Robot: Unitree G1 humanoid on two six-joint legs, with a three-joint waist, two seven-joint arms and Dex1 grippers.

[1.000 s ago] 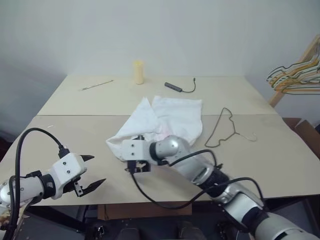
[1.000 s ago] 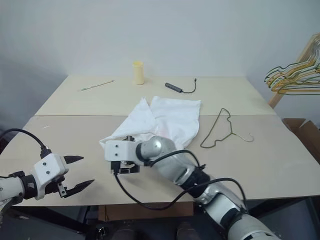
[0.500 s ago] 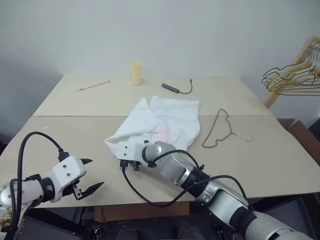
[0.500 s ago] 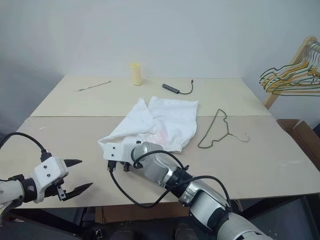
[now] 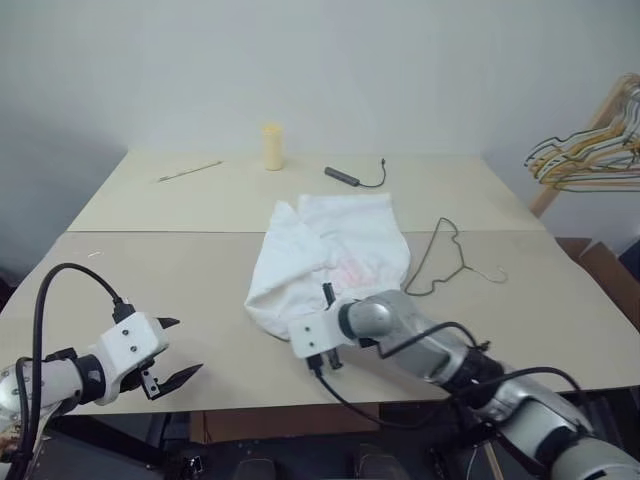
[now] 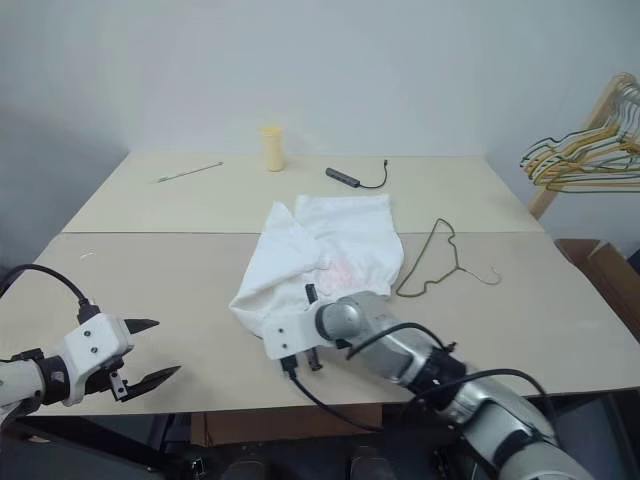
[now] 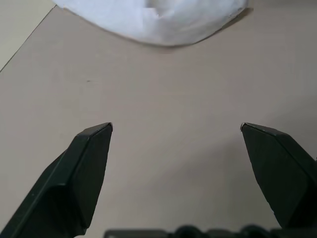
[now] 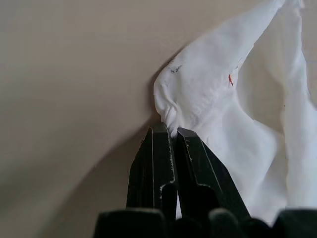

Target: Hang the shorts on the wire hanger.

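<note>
Soft even indoor light, faint shadows, sharp head views, wrist close-ups slightly soft

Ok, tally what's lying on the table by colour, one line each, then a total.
White: 1, the shorts
Dark olive: 1, the wire hanger
Pale yellow: 1, the cylinder
Black: 1, the small device with cable
Thin grey stick: 1
Total: 5

Tan table (image 5: 150, 260) of two boards, seam running across the middle. At far edge: pale yellow cylinder container (image 5: 272, 146) standing upright; thin pen-like stick (image 5: 189, 171) lying to its left; small dark stick-shaped device (image 5: 342, 176) with thin black cable (image 5: 375, 179) to its right. Cluster of yellow and green hangers (image 5: 590, 160) on a wooden rack (image 5: 585, 130) at far right, off the table. Plain white wall (image 5: 320, 60) behind.
</note>
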